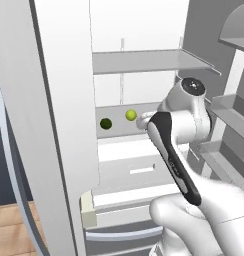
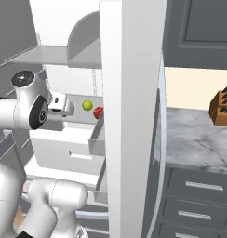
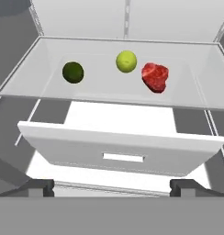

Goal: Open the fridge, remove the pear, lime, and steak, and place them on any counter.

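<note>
The fridge (image 1: 139, 25) stands with both doors swung wide. On its glass shelf (image 3: 26, 73) lie three things in a row: the dark green lime (image 3: 73, 72) on the left, the yellow-green pear (image 3: 126, 61) in the middle and the red steak (image 3: 155, 77) on the right. The lime (image 1: 105, 123) and pear (image 1: 131, 115) also show past the arm, as do the pear (image 2: 87, 105) and steak (image 2: 98, 112) from the other side. My gripper (image 3: 113, 188) is open and holds nothing. It hangs in front of the shelf, short of the food, pointed at it. From the left its hand (image 1: 145, 120) sits right of the pear.
A white drawer (image 3: 123, 151) juts out below the shelf. The open doors (image 1: 59, 100) (image 2: 129, 116) flank the arm on both sides. To the right lies the marbled counter (image 2: 199, 139) with a brown knife block (image 2: 223, 109). An upper shelf (image 1: 144, 61) hangs above.
</note>
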